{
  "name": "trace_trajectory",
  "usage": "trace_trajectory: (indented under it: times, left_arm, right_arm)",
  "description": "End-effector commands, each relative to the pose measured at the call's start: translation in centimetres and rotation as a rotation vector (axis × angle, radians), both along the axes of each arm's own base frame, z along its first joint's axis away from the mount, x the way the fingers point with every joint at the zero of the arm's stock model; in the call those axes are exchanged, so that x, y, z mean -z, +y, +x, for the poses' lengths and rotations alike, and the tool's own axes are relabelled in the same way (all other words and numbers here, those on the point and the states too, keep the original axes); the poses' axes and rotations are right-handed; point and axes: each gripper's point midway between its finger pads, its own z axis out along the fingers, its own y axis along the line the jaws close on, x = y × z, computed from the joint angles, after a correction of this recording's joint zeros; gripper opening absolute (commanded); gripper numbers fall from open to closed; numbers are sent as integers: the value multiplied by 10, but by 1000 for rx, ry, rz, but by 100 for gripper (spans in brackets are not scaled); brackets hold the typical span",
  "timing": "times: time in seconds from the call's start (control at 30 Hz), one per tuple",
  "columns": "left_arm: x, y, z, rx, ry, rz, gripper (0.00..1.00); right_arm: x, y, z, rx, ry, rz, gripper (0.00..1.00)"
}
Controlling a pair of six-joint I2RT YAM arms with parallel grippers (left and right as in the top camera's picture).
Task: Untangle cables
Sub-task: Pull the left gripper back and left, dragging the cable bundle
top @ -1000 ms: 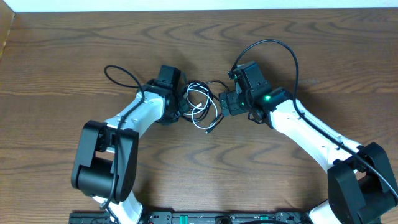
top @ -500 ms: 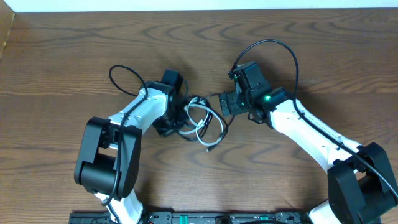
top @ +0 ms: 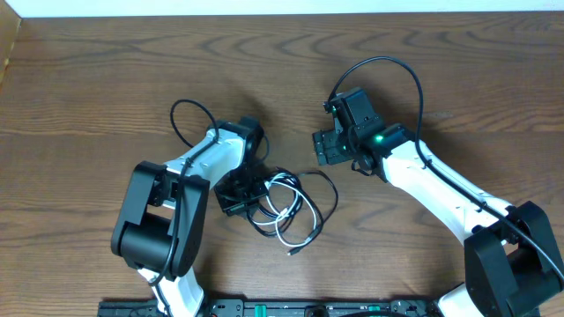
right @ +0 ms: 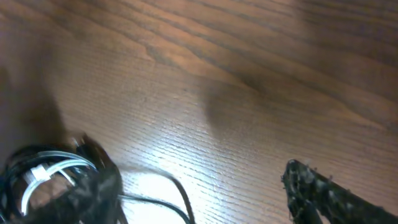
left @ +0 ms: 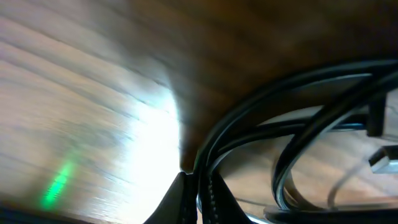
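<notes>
Cables (top: pixel 286 207) pinched in left gripper (left: pixel 199 190), seen from its wrist and from overhead; right gripper (right: pixel 196 183) seemingly spread, empty.

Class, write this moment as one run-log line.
left fingers: shut on cables | right fingers: open, empty, apart from cables | cables: tangled

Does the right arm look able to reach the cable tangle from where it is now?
Likely yes: the right gripper stands open near the cables, with only bare table between them. The left gripper is shut on the tangle's opposite side, so the nearer loops look free.
</notes>
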Motion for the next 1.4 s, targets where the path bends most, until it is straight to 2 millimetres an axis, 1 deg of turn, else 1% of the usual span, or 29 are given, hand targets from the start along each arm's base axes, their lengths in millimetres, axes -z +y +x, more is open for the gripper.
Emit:
trace_trajectory:
  times: [0.0,0.13,0.3,0.43,0.5,0.57,0.63,0.7,0.73,0.8,0.9,1.13,1.37]
  left_arm:
    - [5,-12,-16,39,48,-62,8]
    - [-13,-15,-6,21,-34,-74,8]
    - [-50,-21,13,21,-214,-129,8]
    - [-78,-26,27,25,-354,-182,8]
    - [-86,-29,35,27,-411,-201,22]
    - [-89,-32,43,27,-451,-215,32]
    - [-90,-35,51,13,-478,-224,35]
    - [-87,-37,55,-13,-480,-223,35]
    - [-86,-38,57,-21,-480,-223,35]
    - [-81,-38,58,-30,-468,-218,35]
    - [-73,-38,57,-34,-442,-207,35]
    - [-53,-39,52,-28,-375,-182,35]
    - [-25,-56,38,42,-299,-163,35]
  right_arm:
    - [-4,-1,1,-29,-17,-19,71]
    - [-13,-3,-2,-30,-28,-13,69]
    - [-30,-5,-5,-30,-55,3,70]
    - [-36,-5,-6,-30,-64,8,71]
    - [-35,-5,-6,-30,-62,6,71]
    - [-35,-5,-6,-29,-62,6,72]
    - [-35,-5,-6,-30,-62,6,72]
    - [-35,-7,-5,-24,-66,-2,75]
    - [-35,-10,-3,-13,-75,-18,82]
    - [-35,-20,1,20,-96,-67,88]
    - [-34,-30,4,53,-111,-117,89]
    - [-34,-30,3,51,-110,-116,93]
    - [-34,-30,3,51,-110,-116,95]
